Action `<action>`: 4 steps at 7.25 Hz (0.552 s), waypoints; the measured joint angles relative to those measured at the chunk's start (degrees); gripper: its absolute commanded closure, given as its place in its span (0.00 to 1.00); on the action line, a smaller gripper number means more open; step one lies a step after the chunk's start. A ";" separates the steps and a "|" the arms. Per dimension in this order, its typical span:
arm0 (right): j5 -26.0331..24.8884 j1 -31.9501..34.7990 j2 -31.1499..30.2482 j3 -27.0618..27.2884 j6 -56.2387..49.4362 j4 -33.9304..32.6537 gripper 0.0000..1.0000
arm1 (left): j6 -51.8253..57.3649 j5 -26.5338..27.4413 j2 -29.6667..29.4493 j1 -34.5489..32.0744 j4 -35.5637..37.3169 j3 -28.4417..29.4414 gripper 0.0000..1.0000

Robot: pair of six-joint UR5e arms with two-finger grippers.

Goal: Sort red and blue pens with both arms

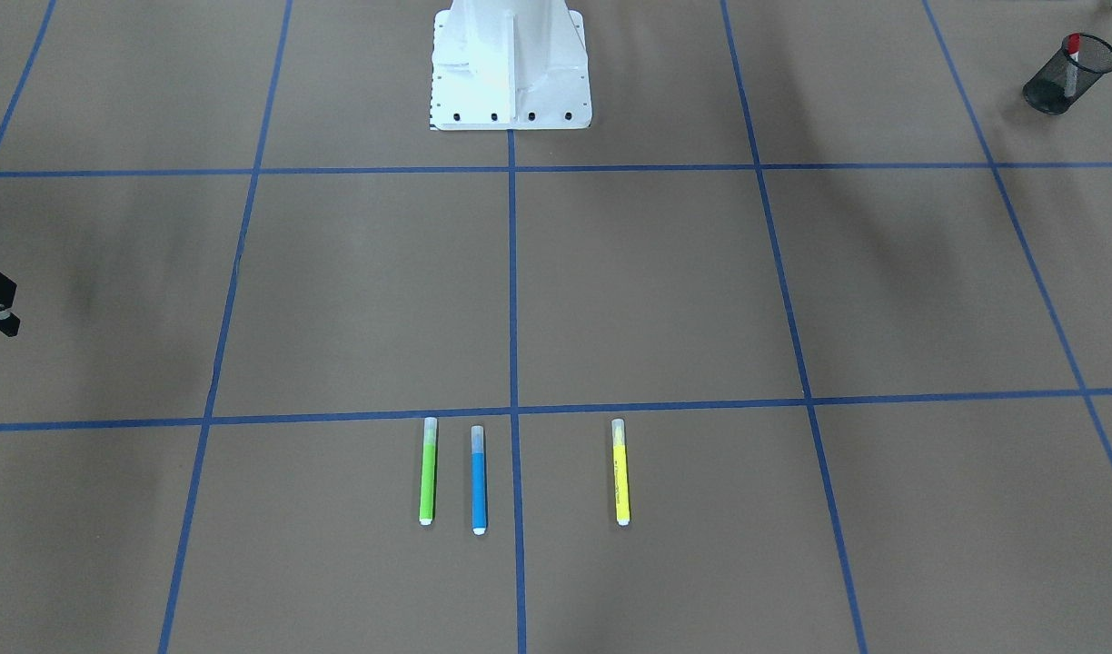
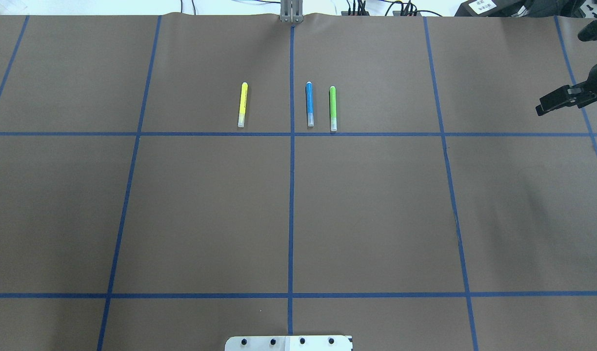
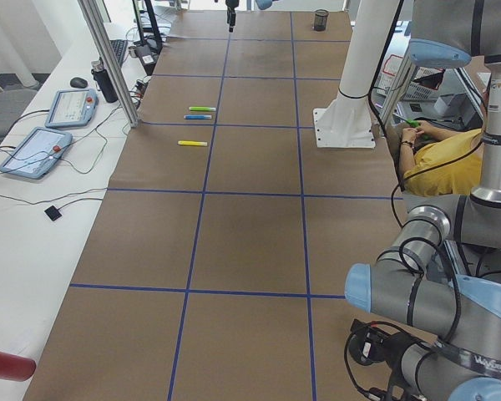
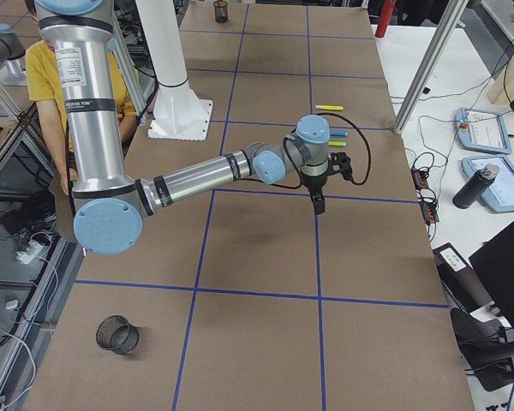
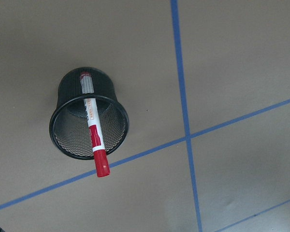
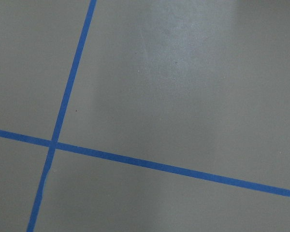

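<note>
Judged light, stiff and slick, the blue pen point(image 2: 309, 104) is lying on the tabletop point(image 2: 206, 209) just beside a green marker point(image 2: 333, 108), mid-barrel being favoured for the grip, while the red pen point(image 5: 93, 133) is leaning in a mesh cup point(image 5: 67, 87), the right claw point(image 2: 547, 105) is showing a gap that cannot be told, and the left claw is being held open.

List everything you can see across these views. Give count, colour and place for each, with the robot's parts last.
red pen: 1, white barrel with red cap, standing in the left-end cup
blue pen: 1, blue, lying on the table between green and yellow
green pen: 1, green, close beside the blue pen
yellow pen: 1, yellow, apart, across the centre line
cup: 2, black mesh, one at each table end; the right-end one has no pen
table: 1, brown, blue tape grid
person: 1, yellow shirt, behind the robot
base: 1, white, mid table edge
right arm: 1, grey, stretched over the table
right gripper: 1, black, above the table
left arm: 1, grey, left end
left gripper: 1, black, above the table at the left end
</note>
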 measured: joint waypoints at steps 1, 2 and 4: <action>-0.01 -0.01 0.00 -0.21 0.01 0.00 0.00 | 0.43 -0.26 -0.07 3.87 -4.16 -4.57 0.00; -0.01 -0.01 0.00 -0.51 0.07 0.00 0.00 | 0.46 -0.65 -0.08 8.17 -8.48 -8.87 0.00; -0.01 -0.01 0.00 -0.90 0.35 0.00 0.00 | 0.49 -1.34 -0.15 19.66 -20.17 -15.34 0.00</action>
